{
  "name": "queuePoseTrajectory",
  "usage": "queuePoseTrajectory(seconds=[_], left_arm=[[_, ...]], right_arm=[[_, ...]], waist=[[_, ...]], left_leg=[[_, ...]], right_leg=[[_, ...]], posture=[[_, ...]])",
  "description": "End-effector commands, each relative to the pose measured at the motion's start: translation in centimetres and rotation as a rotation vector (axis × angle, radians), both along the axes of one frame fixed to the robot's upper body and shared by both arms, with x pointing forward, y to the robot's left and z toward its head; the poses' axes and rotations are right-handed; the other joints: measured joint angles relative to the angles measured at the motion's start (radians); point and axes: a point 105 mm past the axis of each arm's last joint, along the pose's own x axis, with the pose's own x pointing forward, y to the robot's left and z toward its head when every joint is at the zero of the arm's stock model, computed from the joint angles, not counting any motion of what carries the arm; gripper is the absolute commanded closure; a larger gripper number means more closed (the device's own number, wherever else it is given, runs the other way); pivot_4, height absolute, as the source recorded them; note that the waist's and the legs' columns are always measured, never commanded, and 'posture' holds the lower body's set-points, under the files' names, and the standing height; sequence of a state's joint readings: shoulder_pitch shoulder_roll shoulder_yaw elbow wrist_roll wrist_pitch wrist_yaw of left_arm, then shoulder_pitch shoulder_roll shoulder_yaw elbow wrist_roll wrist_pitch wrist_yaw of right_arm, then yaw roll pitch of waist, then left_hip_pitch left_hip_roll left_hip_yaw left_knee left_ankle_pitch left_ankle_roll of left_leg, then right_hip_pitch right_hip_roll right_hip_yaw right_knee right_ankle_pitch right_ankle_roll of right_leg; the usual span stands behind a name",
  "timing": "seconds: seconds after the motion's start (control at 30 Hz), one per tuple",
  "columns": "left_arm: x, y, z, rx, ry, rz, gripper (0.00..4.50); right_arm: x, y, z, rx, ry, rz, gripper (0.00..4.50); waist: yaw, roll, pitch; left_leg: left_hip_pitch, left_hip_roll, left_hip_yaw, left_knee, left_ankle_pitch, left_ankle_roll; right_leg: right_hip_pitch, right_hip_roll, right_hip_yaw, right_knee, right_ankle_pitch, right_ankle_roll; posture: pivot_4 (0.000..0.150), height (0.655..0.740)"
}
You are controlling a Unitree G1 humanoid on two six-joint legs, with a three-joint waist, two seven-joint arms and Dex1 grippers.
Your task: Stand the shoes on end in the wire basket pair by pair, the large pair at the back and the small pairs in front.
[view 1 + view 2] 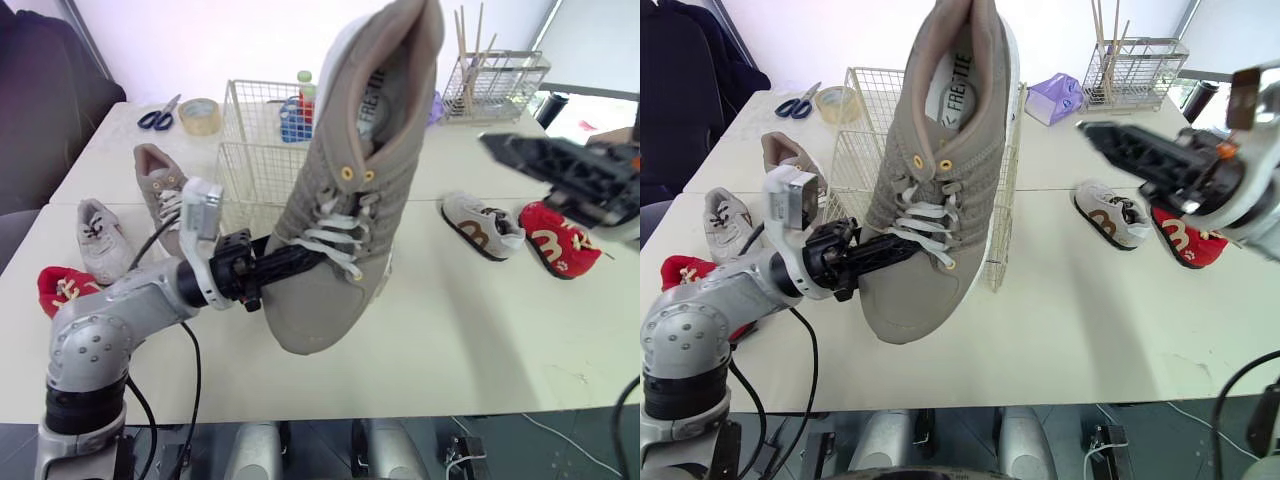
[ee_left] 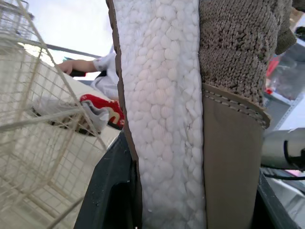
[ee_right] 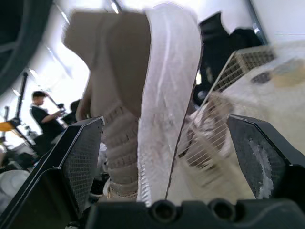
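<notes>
The large grey shoe (image 1: 340,200) is hanging toe-down before the wire basket (image 1: 245,150), your left fingers (image 1: 880,250) clamping it, right fingers (image 1: 530,155) gaping apart, while the other shoes (image 1: 483,226) are lying on the table (image 1: 430,330), waiting.

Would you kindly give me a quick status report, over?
Left claw shut on large grey shoe, heel up. Right claw open, apart from it. Wire basket just behind.

scissors (image 1: 155,118) beside tape roll (image 1: 200,115); sticks (image 1: 468,45) in far rack (image 1: 503,82).

Taupe large shoe (image 1: 330,300) with white laces (image 1: 332,240), cream wire basket (image 1: 245,165), red small shoe (image 1: 550,240)
</notes>
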State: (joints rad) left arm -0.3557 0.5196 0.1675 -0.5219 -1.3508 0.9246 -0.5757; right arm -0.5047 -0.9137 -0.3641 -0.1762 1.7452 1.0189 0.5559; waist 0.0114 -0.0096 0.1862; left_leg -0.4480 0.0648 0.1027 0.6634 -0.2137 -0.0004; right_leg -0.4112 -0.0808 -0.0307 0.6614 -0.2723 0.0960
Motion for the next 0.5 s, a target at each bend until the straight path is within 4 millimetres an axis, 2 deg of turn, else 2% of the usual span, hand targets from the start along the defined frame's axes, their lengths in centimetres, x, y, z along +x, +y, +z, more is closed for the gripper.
queuePoseTrajectory(seconds=[0.03, 0.27, 0.37, 0.5], left_arm=[[-0.7, -0.2, 1.0, -0.025, -0.056, -0.069, 3.17], [-0.2, -0.3, 1.2, -0.029, -0.067, -0.084, 3.17], [0.1, -0.2, 1.5, -0.038, -0.074, -0.078, 3.17], [0.1, -0.2, 1.8, -0.043, -0.087, -0.084, 3.17]], right_arm=[[-0.3, 1.5, 1.0, 0.037, -0.045, 0.054, 0.06], [-0.8, 4.1, 1.2, 0.066, -0.057, 0.164, 0.06], [-1.5, 5.0, 0.4, 0.014, -0.060, 0.209, 0.06], [-1.4, 5.7, -0.8, -0.020, -0.034, 0.225, 0.06]], waist=[[0.001, 0.000, 0.000], [0.001, 0.000, 0.000], [0.000, 0.000, 0.000], [0.000, 0.000, 0.000]], left_leg=[[0.000, 0.000, 0.000, 0.000, 0.000, 0.000], [-0.001, 0.000, 0.000, 0.000, -0.001, 0.001], [-0.001, 0.000, 0.000, 0.000, -0.001, 0.001], [-0.001, 0.000, 0.000, 0.000, -0.001, 0.001]], right_leg=[[0.000, 0.000, 0.000, 0.000, 0.000, 0.000], [0.001, 0.000, 0.000, -0.003, 0.000, 0.000], [0.001, -0.001, 0.000, -0.003, 0.000, -0.001], [0.001, -0.001, 0.000, -0.004, -0.001, -0.001]], posture=[[0.150, 0.7400], [0.150, 0.7400], [0.150, 0.7400], [0.150, 0.7400]])
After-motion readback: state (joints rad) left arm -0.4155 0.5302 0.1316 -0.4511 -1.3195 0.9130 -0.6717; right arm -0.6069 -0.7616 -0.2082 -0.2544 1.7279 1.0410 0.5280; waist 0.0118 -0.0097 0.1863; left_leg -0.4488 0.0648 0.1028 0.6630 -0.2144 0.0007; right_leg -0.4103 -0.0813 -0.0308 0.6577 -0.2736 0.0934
